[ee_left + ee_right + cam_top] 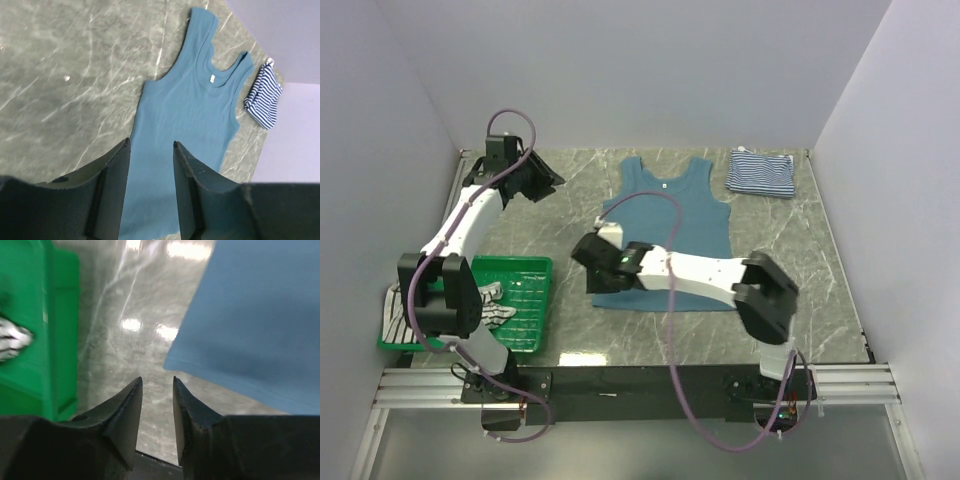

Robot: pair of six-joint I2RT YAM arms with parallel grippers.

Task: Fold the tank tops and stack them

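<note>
The plain teal tank top (672,215) lies spread flat in the middle of the table, neck toward the back. A fine navy-and-white striped tank top (761,172) sits folded at the back right. The black-and-white striped tank top (496,303) lies bunched in the green basket, partly hidden by the left arm. My left gripper (538,180) hangs open above the table's back left, apart from the teal top (190,110); its jaws (151,144) hold nothing. My right gripper (588,256) is open by the teal top's near left corner (240,320), with only bare table between its fingers (157,381).
The green plastic basket (530,300) stands at the front left, near the right gripper, and shows again in the right wrist view (45,330). White walls close in the left, back and right sides. The table's front edge runs just below the teal top's hem.
</note>
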